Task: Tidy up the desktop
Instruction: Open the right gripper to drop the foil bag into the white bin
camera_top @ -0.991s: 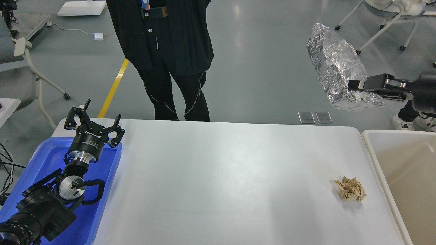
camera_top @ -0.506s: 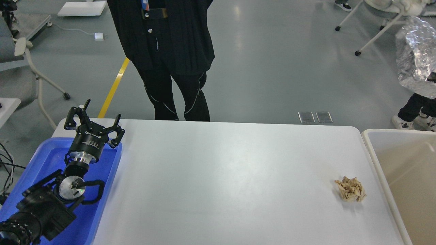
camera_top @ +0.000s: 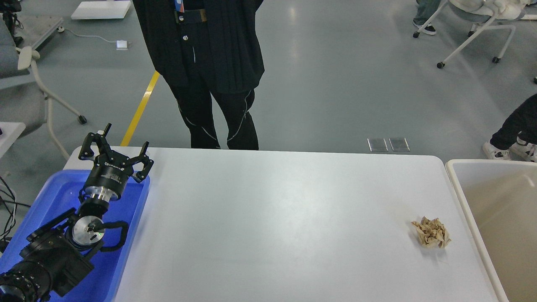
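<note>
The desktop (camera_top: 277, 218) is a wide white tabletop with rounded corners. A crumpled tan paper ball (camera_top: 431, 233) lies on it near the right edge. My left gripper (camera_top: 117, 147) is open and empty, held above the far corner of the blue tray (camera_top: 50, 197) at the left. My right arm and gripper are out of view. The silver foil bag is out of view.
A cream-white bin (camera_top: 457, 184) stands against the desktop's right edge. A person in black (camera_top: 205, 63) stands just behind the far edge. Office chairs (camera_top: 474, 25) and another person's legs (camera_top: 514, 130) are on the floor beyond.
My right gripper carried the silver foil bag rightwards and out of the frame. The left arm and the paper ball have not moved.
</note>
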Controlling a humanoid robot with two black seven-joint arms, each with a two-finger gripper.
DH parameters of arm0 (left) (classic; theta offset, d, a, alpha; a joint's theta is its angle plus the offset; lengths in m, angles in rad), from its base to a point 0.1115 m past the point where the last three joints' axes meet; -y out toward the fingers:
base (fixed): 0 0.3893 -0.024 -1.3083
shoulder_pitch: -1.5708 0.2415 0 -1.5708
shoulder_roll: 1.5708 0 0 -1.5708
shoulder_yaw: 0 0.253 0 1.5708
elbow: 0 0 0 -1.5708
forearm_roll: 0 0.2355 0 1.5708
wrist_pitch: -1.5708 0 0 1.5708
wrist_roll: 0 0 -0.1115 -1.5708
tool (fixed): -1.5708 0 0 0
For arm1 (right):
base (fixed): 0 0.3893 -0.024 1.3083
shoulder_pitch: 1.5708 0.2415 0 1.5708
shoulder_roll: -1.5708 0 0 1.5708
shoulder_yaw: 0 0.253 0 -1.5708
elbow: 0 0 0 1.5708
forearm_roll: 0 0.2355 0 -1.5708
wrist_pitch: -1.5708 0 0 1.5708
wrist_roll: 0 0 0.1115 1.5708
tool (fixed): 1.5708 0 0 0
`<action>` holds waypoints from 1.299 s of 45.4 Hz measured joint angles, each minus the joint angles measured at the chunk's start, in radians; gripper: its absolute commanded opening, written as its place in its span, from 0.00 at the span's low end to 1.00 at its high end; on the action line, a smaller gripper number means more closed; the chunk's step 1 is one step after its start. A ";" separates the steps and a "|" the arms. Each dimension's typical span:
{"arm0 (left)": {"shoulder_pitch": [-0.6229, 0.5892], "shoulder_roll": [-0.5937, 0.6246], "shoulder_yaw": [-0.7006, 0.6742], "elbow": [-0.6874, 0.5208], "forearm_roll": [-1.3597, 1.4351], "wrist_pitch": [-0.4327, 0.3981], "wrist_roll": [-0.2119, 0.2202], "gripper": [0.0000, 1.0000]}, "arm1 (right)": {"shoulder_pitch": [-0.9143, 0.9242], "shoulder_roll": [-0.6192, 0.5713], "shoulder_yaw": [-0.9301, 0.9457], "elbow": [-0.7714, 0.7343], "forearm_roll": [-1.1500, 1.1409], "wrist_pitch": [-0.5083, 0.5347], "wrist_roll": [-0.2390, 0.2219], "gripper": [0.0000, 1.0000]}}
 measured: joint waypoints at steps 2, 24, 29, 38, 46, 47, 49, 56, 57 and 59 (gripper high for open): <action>0.000 0.000 0.000 0.000 0.000 0.000 0.000 1.00 | -0.037 0.027 0.000 -0.023 0.025 -0.010 -0.025 0.00; 0.000 0.000 0.000 0.000 0.000 0.000 0.000 1.00 | -0.256 0.208 0.009 -0.115 0.185 -0.121 -0.159 0.05; 0.000 0.000 0.000 0.000 0.000 0.000 0.000 1.00 | -0.271 0.223 0.011 -0.118 0.202 -0.138 -0.167 0.67; 0.000 0.000 0.000 0.000 0.000 0.000 0.000 1.00 | -0.284 0.244 0.013 -0.117 0.218 -0.205 -0.173 0.98; 0.000 0.000 0.000 0.000 0.000 0.000 0.000 1.00 | -0.289 0.271 0.021 -0.113 0.228 -0.253 -0.175 0.99; 0.000 0.000 0.000 0.000 0.000 0.000 0.000 1.00 | -0.289 0.274 0.025 -0.113 0.230 -0.256 -0.175 0.99; 0.000 0.000 0.000 0.000 0.000 0.000 0.000 1.00 | -0.288 0.280 0.037 -0.112 0.236 -0.263 -0.175 0.99; 0.000 0.000 0.000 0.000 0.000 0.000 0.000 1.00 | -0.253 0.280 0.128 -0.089 0.250 -0.271 -0.175 0.99; 0.000 0.000 0.000 0.000 0.000 0.000 0.000 1.00 | -0.240 0.267 0.161 -0.076 0.252 -0.271 -0.175 0.99; 0.000 0.000 0.000 0.000 0.000 0.000 0.000 1.00 | -0.214 0.244 0.215 -0.058 0.254 -0.272 -0.175 0.99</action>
